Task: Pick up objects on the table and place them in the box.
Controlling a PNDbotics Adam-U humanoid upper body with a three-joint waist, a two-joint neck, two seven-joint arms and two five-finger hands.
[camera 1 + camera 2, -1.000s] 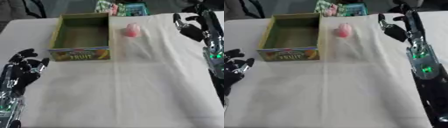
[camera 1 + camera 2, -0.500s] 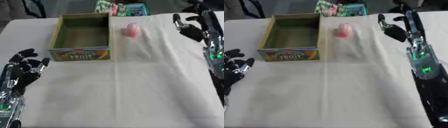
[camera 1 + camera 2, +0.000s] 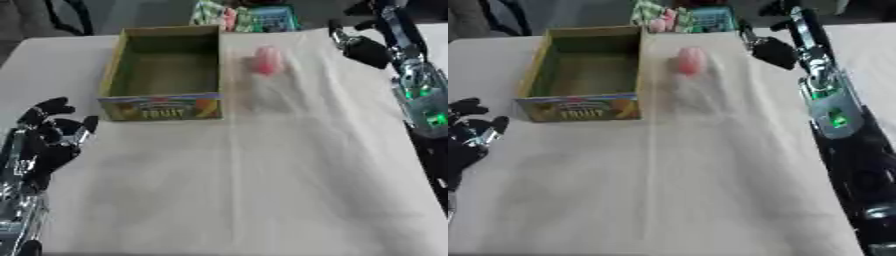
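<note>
A pink object point(image 3: 266, 60) lies on the white-clothed worktop point(image 3: 262, 175), just right of the box point(image 3: 162, 75), which looks empty. The right hand point(image 3: 360, 46) hangs near the object at the far right; I cannot tell how its fingers stand. The left hand point(image 3: 48, 137) rests at lower left, fingers relaxed, holding nothing.

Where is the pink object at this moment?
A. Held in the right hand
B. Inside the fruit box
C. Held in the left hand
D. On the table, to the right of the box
D: the pink object lies on the cloth just right of the box, touched by neither hand.
</note>
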